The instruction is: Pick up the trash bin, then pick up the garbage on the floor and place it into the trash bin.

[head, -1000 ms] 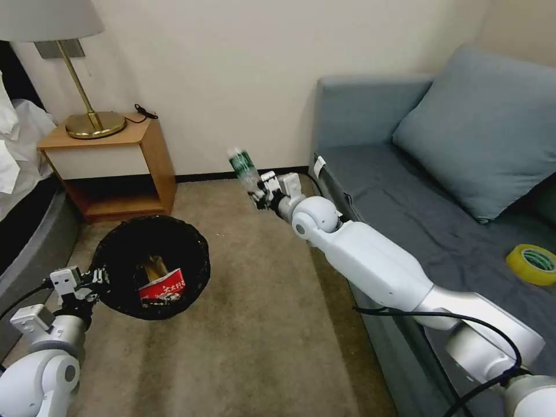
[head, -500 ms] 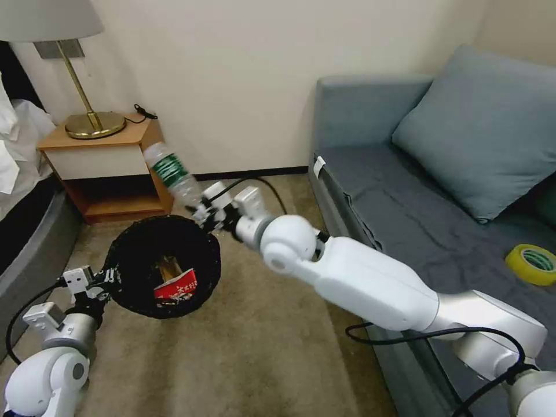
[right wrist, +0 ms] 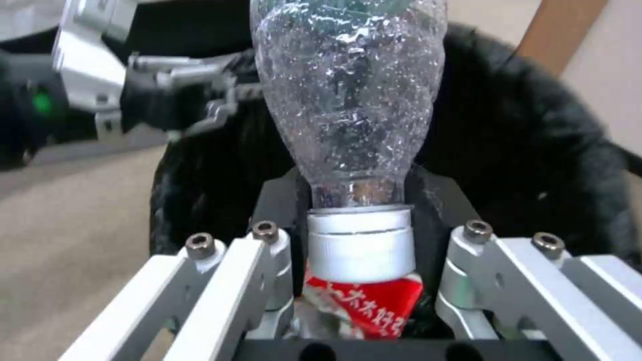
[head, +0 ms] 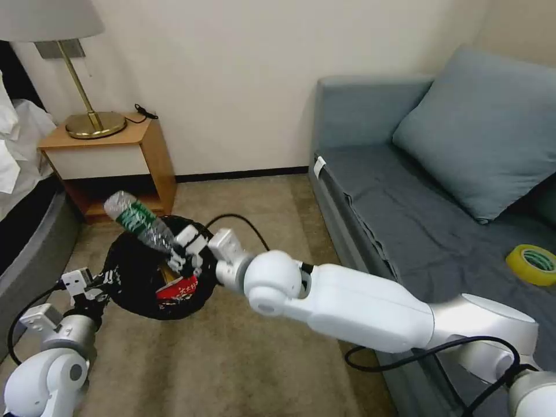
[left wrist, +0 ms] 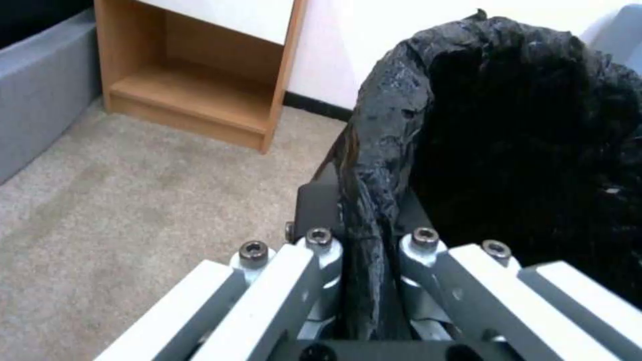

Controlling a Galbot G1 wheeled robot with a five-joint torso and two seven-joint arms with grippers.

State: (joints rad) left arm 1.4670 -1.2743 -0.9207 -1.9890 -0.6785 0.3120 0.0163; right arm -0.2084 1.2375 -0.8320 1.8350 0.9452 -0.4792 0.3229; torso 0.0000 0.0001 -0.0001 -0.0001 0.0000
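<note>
The trash bin, lined with a crinkled black bag, hangs tilted just above the carpet at the lower left. My left gripper is shut on its left rim, and the bag's edge is pinched between the fingers. My right gripper is over the bin's mouth, shut on the cap end of a clear green-labelled bottle. The bottle slants up and away from the white cap. A red-and-white snack packet lies inside the bin and also shows below the cap as a red packet.
A wooden nightstand with a brass lamp stands behind the bin. A grey bed edge runs along the left. The blue sofa fills the right, with a yellow tape roll on it. Open carpet lies in front.
My right arm has swung left with the bottle, from mid-room to over the bin's mouth. The left gripper and bin shifted slightly right.
</note>
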